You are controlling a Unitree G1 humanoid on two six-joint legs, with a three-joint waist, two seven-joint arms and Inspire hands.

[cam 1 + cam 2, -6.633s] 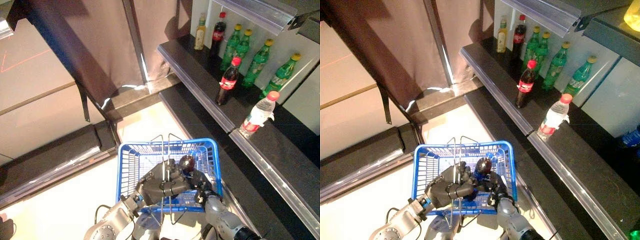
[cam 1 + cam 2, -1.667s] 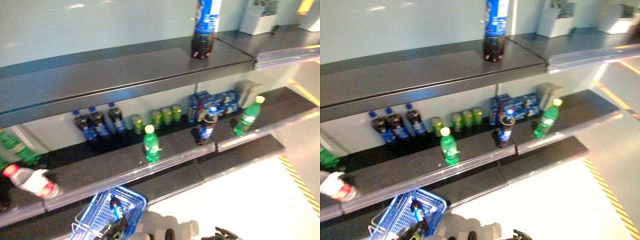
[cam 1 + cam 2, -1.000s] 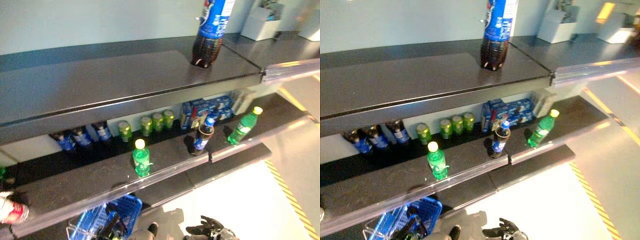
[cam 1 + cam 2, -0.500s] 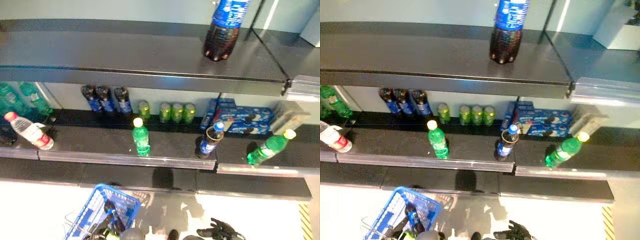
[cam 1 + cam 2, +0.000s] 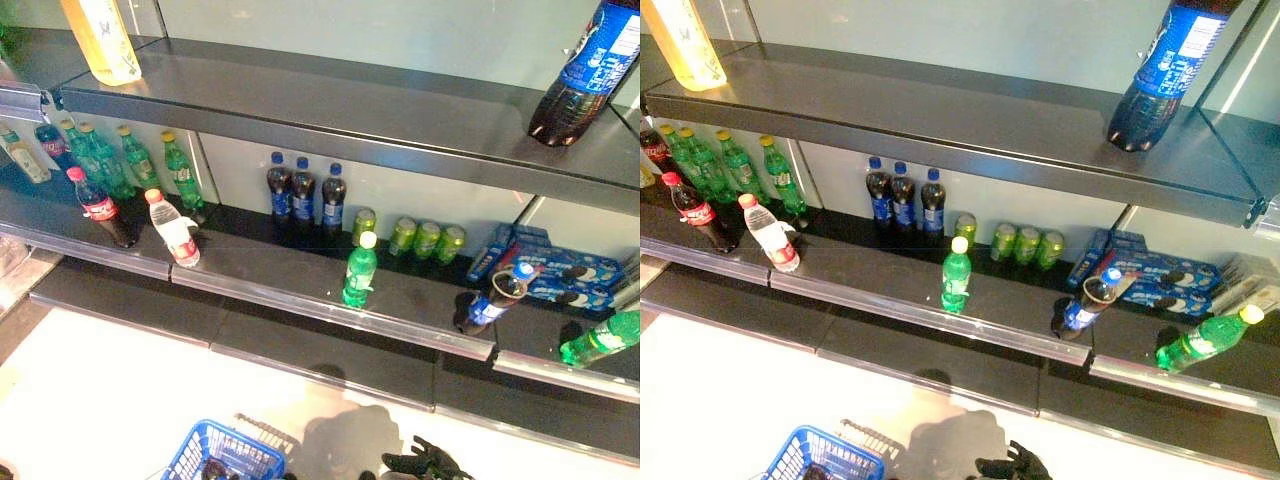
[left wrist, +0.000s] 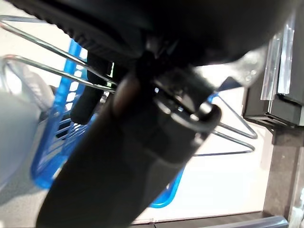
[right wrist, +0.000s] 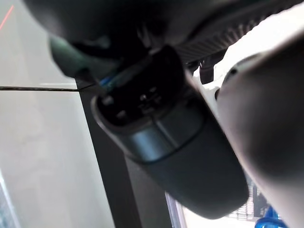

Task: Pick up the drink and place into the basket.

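Note:
The blue basket (image 5: 226,458) hangs low in front of the shelves, and a dark drink (image 5: 213,468) lies inside it. In the left wrist view my left hand (image 6: 199,23) is shut on the basket's thin wire handles (image 6: 47,47), above the blue mesh (image 6: 52,137). My right hand (image 5: 420,463) is low to the right of the basket, with its fingers spread and nothing in it. A green bottle (image 5: 359,270) and a blue-labelled cola bottle (image 5: 488,303) stand at the front of the middle shelf.
The middle shelf (image 5: 300,300) also bears a water bottle (image 5: 173,228), a red-labelled cola bottle (image 5: 100,208), green bottles (image 5: 130,160), dark bottles (image 5: 304,195), green cans (image 5: 425,238), blue boxes (image 5: 540,270) and a tilted green bottle (image 5: 600,340). A big cola bottle (image 5: 590,70) and a yellow bottle (image 5: 100,38) stand on the top shelf.
The camera has swung left, so the shelves and drinks sit further right and the left bottles come into view. The basket stays low and the right hand is now open and empty.

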